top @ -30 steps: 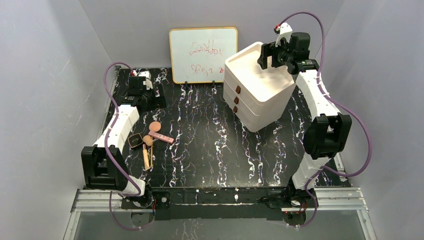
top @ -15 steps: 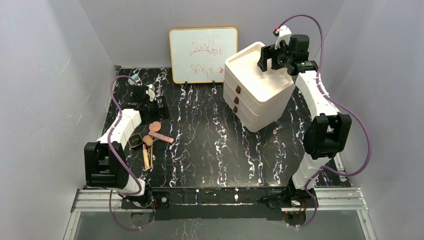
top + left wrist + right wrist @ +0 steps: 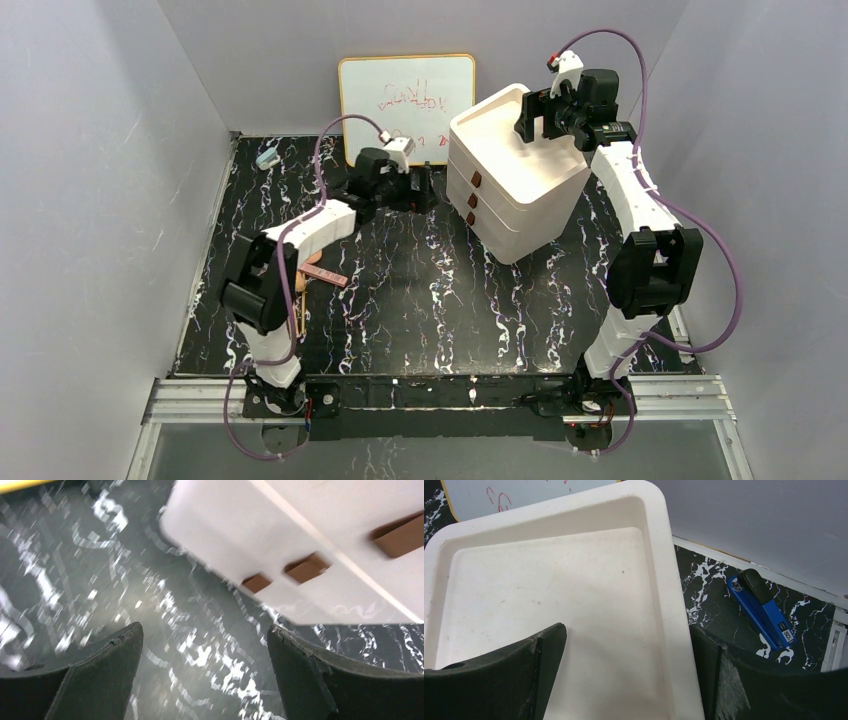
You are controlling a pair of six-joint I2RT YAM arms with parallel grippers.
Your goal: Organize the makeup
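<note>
The makeup lies at the table's left, largely hidden behind my left arm. A pink palette (image 3: pixel 326 274) and a tan brush handle (image 3: pixel 299 312) show beside the arm. The white three-drawer unit (image 3: pixel 505 215) with brown handles (image 3: pixel 305 568) stands at the back right. My left gripper (image 3: pixel 426 190) (image 3: pixel 204 628) hovers well above the table just left of the drawers, open, with nothing between its fingers. My right gripper (image 3: pixel 535 116) (image 3: pixel 627 629) hangs open over the unit's bare top tray (image 3: pixel 549 590).
A whiteboard (image 3: pixel 405 108) leans on the back wall. A small pale-blue object (image 3: pixel 266 158) lies in the back left corner. A blue object (image 3: pixel 761 609) lies on the table behind the drawer unit, near the wall.
My left arm has swung from the back left corner across to the right, ending beside the drawer unit, and now covers part of the makeup. The right arm has stayed put.
</note>
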